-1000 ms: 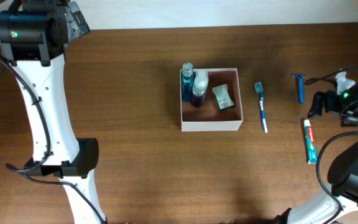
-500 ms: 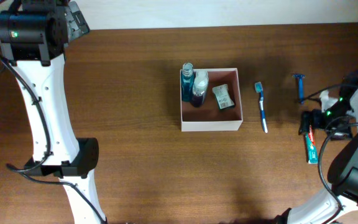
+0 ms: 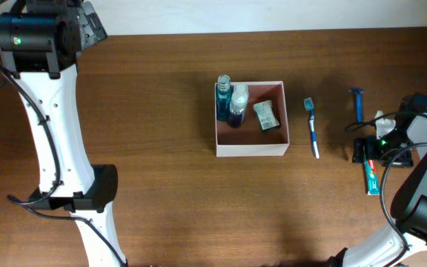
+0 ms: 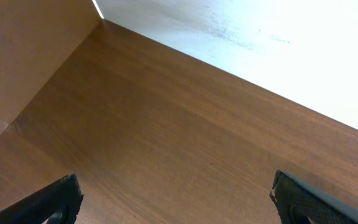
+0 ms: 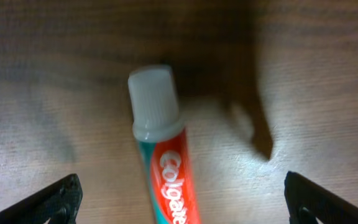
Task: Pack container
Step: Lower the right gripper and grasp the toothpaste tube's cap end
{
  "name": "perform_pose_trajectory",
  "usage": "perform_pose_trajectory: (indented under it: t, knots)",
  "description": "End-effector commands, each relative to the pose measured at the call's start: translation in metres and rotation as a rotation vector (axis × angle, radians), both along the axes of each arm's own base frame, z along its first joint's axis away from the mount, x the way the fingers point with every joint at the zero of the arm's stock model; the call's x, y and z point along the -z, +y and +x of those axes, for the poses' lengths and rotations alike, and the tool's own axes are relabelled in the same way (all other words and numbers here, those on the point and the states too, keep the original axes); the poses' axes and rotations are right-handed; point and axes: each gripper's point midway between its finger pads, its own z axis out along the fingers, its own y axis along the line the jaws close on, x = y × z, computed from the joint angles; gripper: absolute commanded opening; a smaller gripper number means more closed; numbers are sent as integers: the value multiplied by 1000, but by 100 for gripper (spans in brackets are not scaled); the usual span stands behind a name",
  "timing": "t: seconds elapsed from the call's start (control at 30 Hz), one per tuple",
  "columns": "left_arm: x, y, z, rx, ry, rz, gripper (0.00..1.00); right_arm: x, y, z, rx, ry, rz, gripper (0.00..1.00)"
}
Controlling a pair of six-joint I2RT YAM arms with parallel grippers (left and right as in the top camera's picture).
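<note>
One wide brown bench (image 3: 161, 148) fills the overhead view, with two white robot arms working at it. The left arm (image 3: 47, 133) rises along the bench's left side, far from everything else, and the right arm (image 3: 421, 200) bends in from the near right corner.

The container (image 3: 250, 150), a square white-walled box with a pinkish-brown floor, sits open near the middle of the bench, slightly toward the far edge. The left end effector (image 4: 179, 202) hangs spread wide over bare wood, holding nothing. The right end effector (image 3: 368, 150) is also spread wide, lowered over the capped end of a toothpaste tube (image 5: 166, 168). That tube lies flat between the fingers (image 5: 61, 199), with clear wood on either side.

A blue-and-white toothbrush (image 3: 312, 127) lies just right of the container, parallel to its wall. A blue razor (image 3: 358, 104) rests farther right, beyond the toothpaste's cap end. Inside the container, two blue bottles (image 3: 237, 104) stand against the left wall, and a small grey-green packet (image 3: 267, 116) lies toward the right side.
</note>
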Motion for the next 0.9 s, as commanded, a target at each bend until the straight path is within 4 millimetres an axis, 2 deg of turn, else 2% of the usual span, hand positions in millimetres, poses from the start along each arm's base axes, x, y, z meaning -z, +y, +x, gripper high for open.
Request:
perform_pose_trajectory:
  t: [0.0,0.33,0.7,0.8,0.87]
  knots:
    - [1,4,0,-4,11,19,99,5,-1,1,-13,-8,-15,98]
    - [1,4,0,-4,11,19,99,15,4,-6,-8,2,-4,100]
    - [1,4,0,-4,10,18,99,24,10,-15,13,19,13,95]
    - [1,4,0,-4,11,19,99,25,10,-15,21,18,13,86]
    - [1,4,0,-4,11,19,99,25,10,-15,22,19,13,69]
